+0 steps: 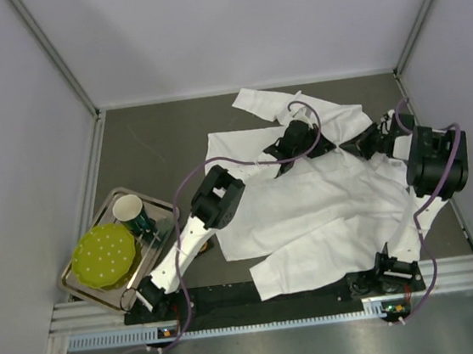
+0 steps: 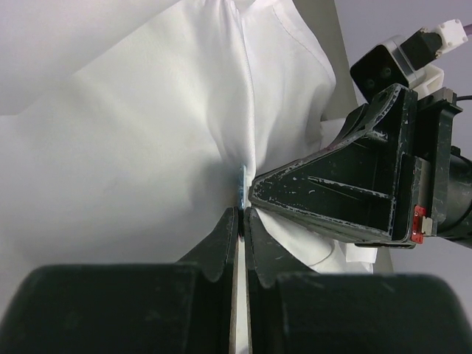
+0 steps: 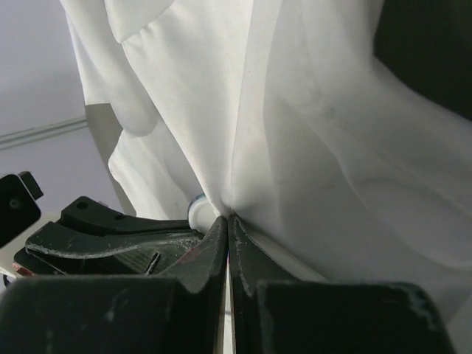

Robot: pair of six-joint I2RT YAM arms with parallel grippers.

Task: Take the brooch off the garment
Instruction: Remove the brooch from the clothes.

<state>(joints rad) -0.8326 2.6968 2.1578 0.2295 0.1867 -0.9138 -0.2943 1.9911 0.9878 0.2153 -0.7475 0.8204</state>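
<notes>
Two hands meet near the collar of the garment (image 1: 326,209), spread on the surface (image 1: 163,134): the right hand (image 3: 227,228) pinches a cloth fold, likely anchoring it, while the left hand (image 2: 240,221) seems to nip the bluish edge of the brooch (image 2: 241,190), ready to pull

Both arms have the same build: white link tubes, black joint housings. On the left arm (image 1: 197,224) the white links are in the lower left of the top view. The right arm (image 1: 434,161) has a bulky black housing at the right edge. A purple cable (image 1: 316,115) loops along each arm. The bases (image 1: 385,284) are black, on the bottom rail, with small orange-red spots (image 1: 394,305) just below.

Left gripper (image 2: 241,212): matte black fingers (image 2: 221,247) tapering to thin tips. Right gripper (image 3: 227,220): same, paint scuffed with pale flecks.

Its side in the left wrist view: ribbed triangular black frame, red tab (image 2: 419,221) at right, black camera block (image 2: 383,70) with two holes, and a white connector (image 2: 446,31) with a purple lead at upper right.
</notes>
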